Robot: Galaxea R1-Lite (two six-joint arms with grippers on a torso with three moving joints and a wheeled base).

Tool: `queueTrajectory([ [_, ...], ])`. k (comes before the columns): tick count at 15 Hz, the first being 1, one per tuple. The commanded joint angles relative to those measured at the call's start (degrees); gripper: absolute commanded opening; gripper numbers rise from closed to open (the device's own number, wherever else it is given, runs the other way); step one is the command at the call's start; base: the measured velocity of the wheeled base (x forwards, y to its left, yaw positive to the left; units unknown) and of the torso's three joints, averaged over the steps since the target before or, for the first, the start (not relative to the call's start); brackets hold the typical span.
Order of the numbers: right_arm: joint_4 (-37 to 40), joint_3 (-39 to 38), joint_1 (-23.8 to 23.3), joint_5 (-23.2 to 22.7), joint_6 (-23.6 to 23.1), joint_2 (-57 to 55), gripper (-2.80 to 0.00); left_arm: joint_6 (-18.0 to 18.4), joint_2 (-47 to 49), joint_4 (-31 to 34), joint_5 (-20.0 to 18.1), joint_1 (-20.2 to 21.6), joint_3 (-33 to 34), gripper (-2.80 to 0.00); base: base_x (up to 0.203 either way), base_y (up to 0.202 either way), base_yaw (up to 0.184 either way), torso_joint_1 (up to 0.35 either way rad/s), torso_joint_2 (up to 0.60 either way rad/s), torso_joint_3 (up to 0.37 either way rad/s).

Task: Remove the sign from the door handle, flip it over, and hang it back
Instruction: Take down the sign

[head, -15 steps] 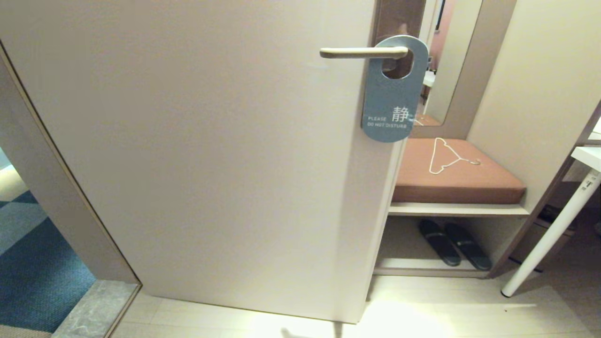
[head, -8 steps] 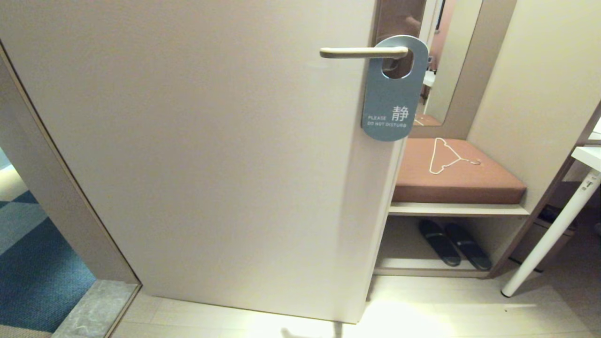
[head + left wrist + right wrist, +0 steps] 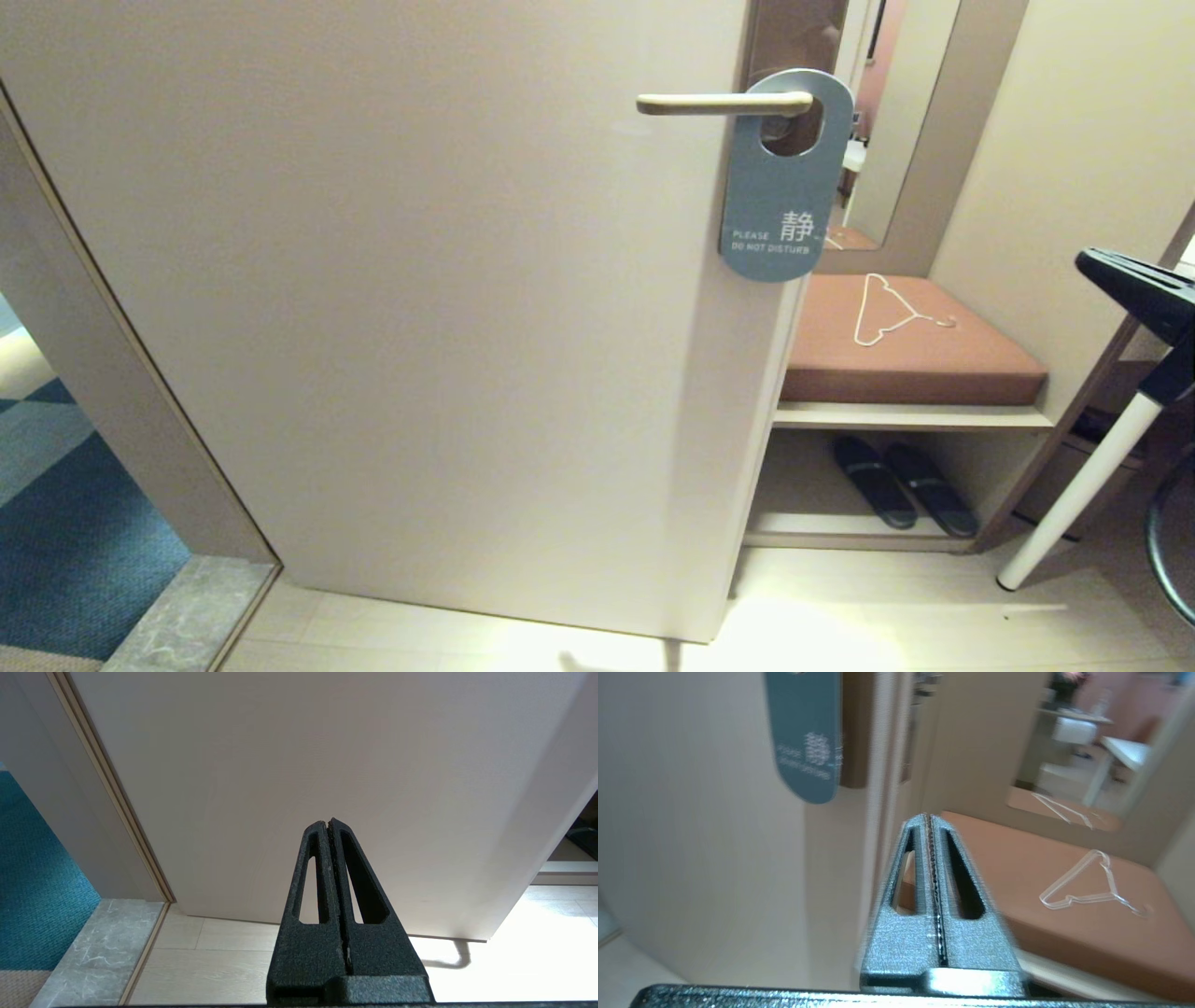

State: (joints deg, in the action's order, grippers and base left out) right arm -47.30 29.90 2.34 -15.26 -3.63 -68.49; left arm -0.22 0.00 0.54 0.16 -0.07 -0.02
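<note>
The sign (image 3: pixel 775 201) hangs by its oval hole on the door handle (image 3: pixel 719 104), blue-grey "DO NOT DISTURB" side facing me. The handle is a pale metal lever on a brown backplate (image 3: pixel 794 37) near the door's right edge. The sign's lower end also shows in the right wrist view (image 3: pixel 805 742). My right gripper (image 3: pixel 1088 259) enters at the right edge of the head view, well to the right of the sign and lower; in its wrist view (image 3: pixel 929 817) it is shut and empty. My left gripper (image 3: pixel 327 822) is shut and empty, low before the door's bottom part.
The beige door (image 3: pixel 420 280) stands open. Right of it is a brown cushioned bench (image 3: pixel 915 359) with a thin white wire hanger (image 3: pixel 887 311), dark slippers (image 3: pixel 901 485) on the shelf below, and a mirror behind. A white table leg (image 3: pixel 1083 490) slants at the right.
My right gripper has come into the head view at the right edge. The sign, handle and left arm have not moved.
</note>
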Motion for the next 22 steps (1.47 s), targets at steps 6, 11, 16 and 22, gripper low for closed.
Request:
queueTrajectory([
  [6,-2.2,6.15,-0.06,-4.86,-1.22,-11.23,0.0,-0.04,0.09,-0.02,0.02,-0.01,0.02,-2.8,0.0,0.0,0.0,0.0,0.0,0.0],
  [11,-1.94,9.68,-0.11,-14.16,4.79,-14.99,0.0,-0.04,0.09,-0.02,0.02,-0.01,-0.03,-2.8,0.0,0.0,0.0,0.0,0.0,0.0],
  [16,3.66,17.15,-2.41,-21.51,5.48,-19.07,0.0,-0.04,0.09,-0.02,0.02,0.04,-0.06,-2.8,0.0,0.0,0.0,0.0,0.0,0.0],
  [22,15.22,26.38,-6.12,-37.97,5.48,-23.13,0.0,-0.04,0.09,-0.02,0.02,-0.01,0.02,-2.8,0.0,0.0,0.0,0.0,0.0,0.0],
])
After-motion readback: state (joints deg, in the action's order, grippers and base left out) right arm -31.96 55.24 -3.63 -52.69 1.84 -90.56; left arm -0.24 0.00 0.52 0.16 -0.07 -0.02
